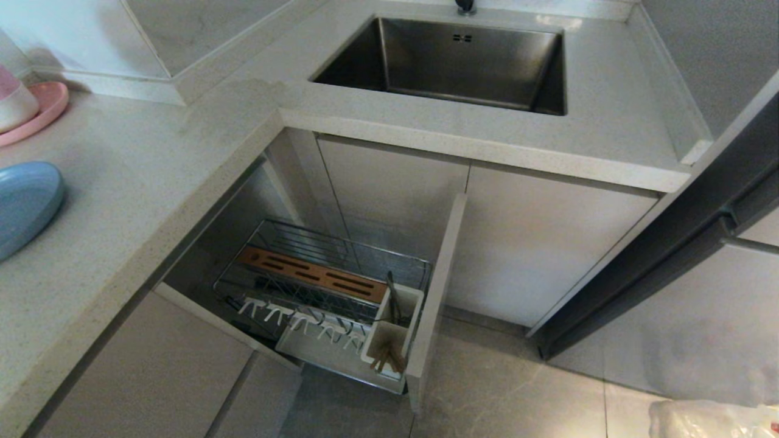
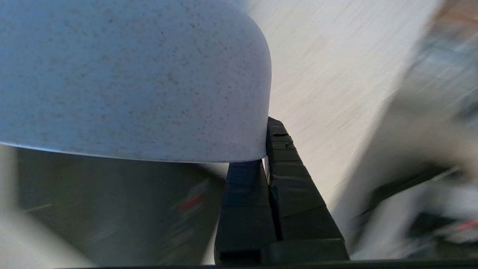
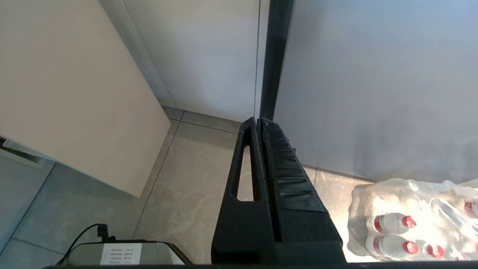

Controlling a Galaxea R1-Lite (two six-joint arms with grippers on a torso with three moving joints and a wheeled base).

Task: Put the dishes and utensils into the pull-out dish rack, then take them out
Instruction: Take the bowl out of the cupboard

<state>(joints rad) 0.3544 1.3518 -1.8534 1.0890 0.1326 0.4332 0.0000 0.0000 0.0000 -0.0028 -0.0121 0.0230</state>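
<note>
Pale-blue speckled round bowl [image 2: 130,78] fills the left wrist view, its rim pinched by the left gripper [image 2: 266,149]; neither shows in the head view. Right gripper [image 3: 258,123], fingers pressed together, hangs over the grey floor tiles [image 3: 186,186] beside a wrapped pack of bottles [image 3: 410,220]. Chrome wire pull-out dish rack [image 1: 341,292] stands open below the desk [image 1: 152,201]; light-brown wooden chopsticks [image 1: 387,359] sit in its white utensil cup [image 1: 395,334]. Shallow pale-blue plate [image 1: 24,204] rests far left on the desk.
</note>
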